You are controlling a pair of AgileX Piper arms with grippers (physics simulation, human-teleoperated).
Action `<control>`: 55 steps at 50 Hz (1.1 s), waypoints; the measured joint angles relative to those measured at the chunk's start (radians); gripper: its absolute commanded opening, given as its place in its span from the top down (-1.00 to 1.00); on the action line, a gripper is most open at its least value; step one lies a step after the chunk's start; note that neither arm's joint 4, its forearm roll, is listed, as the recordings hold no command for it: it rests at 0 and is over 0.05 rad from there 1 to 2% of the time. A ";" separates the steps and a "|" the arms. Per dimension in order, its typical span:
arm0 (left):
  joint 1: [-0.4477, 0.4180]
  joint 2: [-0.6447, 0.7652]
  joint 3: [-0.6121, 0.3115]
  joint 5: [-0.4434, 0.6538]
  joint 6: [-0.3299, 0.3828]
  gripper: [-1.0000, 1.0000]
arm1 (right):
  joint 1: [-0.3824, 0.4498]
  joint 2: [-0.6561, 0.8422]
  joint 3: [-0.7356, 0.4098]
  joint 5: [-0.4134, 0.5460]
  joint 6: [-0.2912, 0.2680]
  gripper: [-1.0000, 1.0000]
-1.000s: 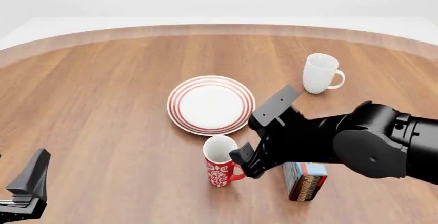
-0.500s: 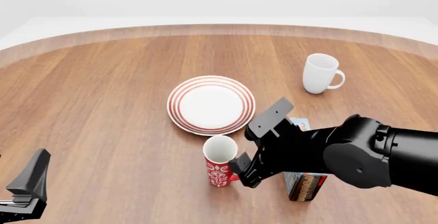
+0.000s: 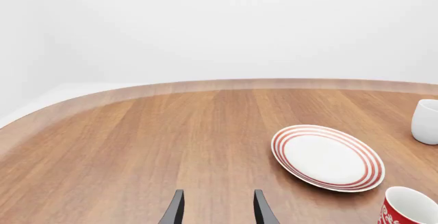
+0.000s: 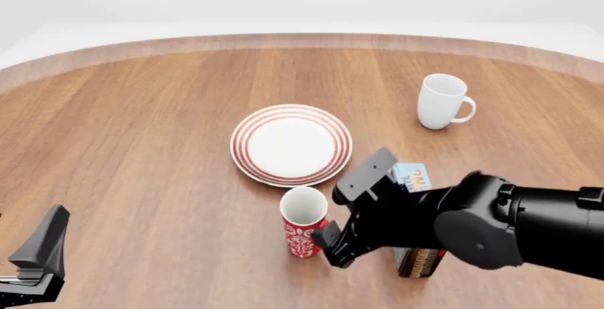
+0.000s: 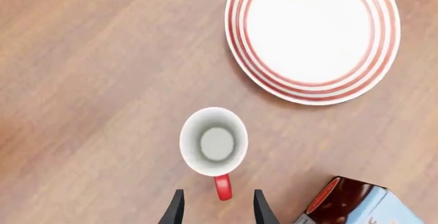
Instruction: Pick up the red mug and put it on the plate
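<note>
Right wrist view alone shows the red mug [image 5: 213, 142] handle.

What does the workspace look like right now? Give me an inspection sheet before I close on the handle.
Surface: round brown wooden table, no spills seen.
Job's things: tall red patterned mug upright on the wood, near the red-ringed white plate, which holds nothing.
Clutter: plain white mug upright, far right; blue and brown box beside the right arm.
Grippers: right gripper open, fingers astride the red loop handle; left gripper open, holding nothing.
Cables: nothing seen.
Surroundings: plain white backdrop.
</note>
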 measured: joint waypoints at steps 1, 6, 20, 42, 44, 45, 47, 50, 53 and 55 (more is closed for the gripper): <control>0.000 0.000 0.000 0.000 0.000 -1.00 | 0.001 0.002 0.001 -0.002 0.001 -1.00; 0.000 0.000 0.000 0.000 0.000 -1.00 | 0.002 0.011 0.009 -0.014 0.002 -1.00; 0.000 0.000 0.000 0.000 0.000 -1.00 | 0.000 0.031 0.036 -0.051 0.008 -1.00; 0.000 0.000 0.000 0.000 0.000 -1.00 | -0.010 0.051 0.063 -0.095 0.019 -1.00; 0.000 0.000 0.000 0.000 0.000 -1.00 | -0.011 0.052 0.065 -0.098 0.019 -1.00; 0.000 0.000 0.000 0.000 0.000 -1.00 | -0.012 0.052 0.065 -0.099 0.019 -1.00; 0.000 0.000 0.000 0.000 0.000 -1.00 | -0.013 0.054 0.066 -0.102 0.019 -1.00; 0.000 0.000 0.000 0.000 0.000 -1.00 | -0.013 0.056 0.068 -0.107 0.019 -1.00; 0.000 0.000 0.000 0.000 0.000 -1.00 | -0.014 0.061 0.069 -0.113 0.019 -1.00; 0.000 0.000 0.000 0.000 0.000 -1.00 | -0.014 0.065 0.071 -0.118 0.020 -1.00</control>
